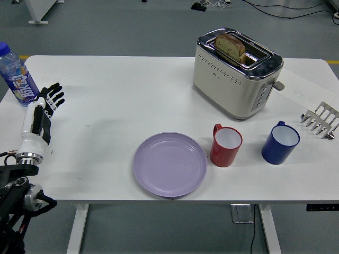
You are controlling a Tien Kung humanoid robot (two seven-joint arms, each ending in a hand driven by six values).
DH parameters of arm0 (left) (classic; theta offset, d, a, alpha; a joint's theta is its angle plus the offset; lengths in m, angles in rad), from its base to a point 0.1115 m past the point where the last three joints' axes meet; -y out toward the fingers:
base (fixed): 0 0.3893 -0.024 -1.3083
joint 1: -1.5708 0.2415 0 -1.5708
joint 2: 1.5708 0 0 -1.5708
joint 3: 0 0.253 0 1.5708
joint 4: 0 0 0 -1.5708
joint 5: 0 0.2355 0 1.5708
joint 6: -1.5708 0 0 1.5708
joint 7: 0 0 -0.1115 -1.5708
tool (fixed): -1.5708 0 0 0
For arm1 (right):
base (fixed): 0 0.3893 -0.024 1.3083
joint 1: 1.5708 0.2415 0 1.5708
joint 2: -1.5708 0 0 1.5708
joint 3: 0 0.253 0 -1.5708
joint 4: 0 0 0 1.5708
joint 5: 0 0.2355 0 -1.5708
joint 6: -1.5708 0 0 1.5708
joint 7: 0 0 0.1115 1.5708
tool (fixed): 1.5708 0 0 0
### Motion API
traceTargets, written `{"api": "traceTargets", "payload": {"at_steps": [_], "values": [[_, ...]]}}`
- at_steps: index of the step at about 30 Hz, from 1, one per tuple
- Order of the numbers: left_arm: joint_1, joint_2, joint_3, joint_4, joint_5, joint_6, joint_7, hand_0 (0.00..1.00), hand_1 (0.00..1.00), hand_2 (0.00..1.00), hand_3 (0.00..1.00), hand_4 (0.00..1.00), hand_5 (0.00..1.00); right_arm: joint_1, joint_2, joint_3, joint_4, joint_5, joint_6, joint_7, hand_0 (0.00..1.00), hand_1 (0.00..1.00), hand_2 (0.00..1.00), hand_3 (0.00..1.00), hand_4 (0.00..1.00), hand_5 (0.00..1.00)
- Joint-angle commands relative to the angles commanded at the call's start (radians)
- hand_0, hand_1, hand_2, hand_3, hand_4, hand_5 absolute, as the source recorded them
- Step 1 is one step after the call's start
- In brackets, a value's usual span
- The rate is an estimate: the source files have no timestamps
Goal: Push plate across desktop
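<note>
Grey floor runs behind a white worktop (132, 95) that carries everything in play. Near the worktop's front edge, a little right of its middle, lies the lilac plate (169, 164), flat and empty, its right rim just beside a red mug (226, 145). A blue mug (280, 143) stands further toward the right edge, a toaster (236, 72) with a slice of bread (230, 47) in its slot sits toward the back, and a small metal rack (320, 120) lies at the right edge.

My left hand (41, 120) is over at the left edge, well apart from the plate, fingers (53, 96) spread and relaxed with nothing in them. A water bottle (18, 76) stands just beyond them at the back left corner. My right hand does not show.

I judge the plate to be light, rigid and smooth-bottomed, so it should slide easily on this surface and could skate or spin if nudged off-centre. I would not grip it; a flat contact of fingertips against the left rim, low and through the plate's centre, looks best. Pushed rightward it would meet the red mug almost at once, and that mug may tip.
</note>
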Motion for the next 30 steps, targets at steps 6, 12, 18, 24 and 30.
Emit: {"api": "traceTargets", "payload": {"at_steps": [6, 12, 18, 24, 30], "values": [[0.005, 0.047, -0.085, 0.000, -0.029, -0.076, 0.054, 0.761, 0.798, 0.786, 0.741, 0.538, 0.998, 0.001, 0.001, -0.002, 0.000, 0.003, -0.001, -0.001, 0.645, 0.634, 0.708, 0.654, 0.214, 0.268], [0.009, 0.069, -0.150, 0.013, -0.044, -0.120, 0.081, 0.759, 0.797, 0.785, 0.740, 0.534, 0.998, 0.001, 0.002, -0.002, 0.000, 0.004, -0.001, -0.002, 0.647, 0.635, 0.708, 0.654, 0.214, 0.268], [0.016, 0.077, -0.187, 0.023, -0.043, -0.148, 0.101, 0.756, 0.798, 0.782, 0.738, 0.537, 0.998, -0.001, 0.002, -0.001, 0.000, 0.004, -0.001, -0.002, 0.647, 0.634, 0.708, 0.654, 0.214, 0.269], [0.022, 0.075, -0.192, 0.031, -0.043, -0.150, 0.104, 0.755, 0.796, 0.778, 0.735, 0.538, 0.998, -0.002, 0.003, -0.001, 0.000, 0.005, -0.002, -0.004, 0.646, 0.635, 0.708, 0.653, 0.213, 0.272], [0.024, 0.074, -0.193, 0.037, -0.040, -0.152, 0.104, 0.752, 0.796, 0.777, 0.734, 0.543, 0.998, -0.004, 0.004, -0.001, 0.000, 0.004, -0.003, -0.006, 0.646, 0.635, 0.708, 0.653, 0.213, 0.271]]}}
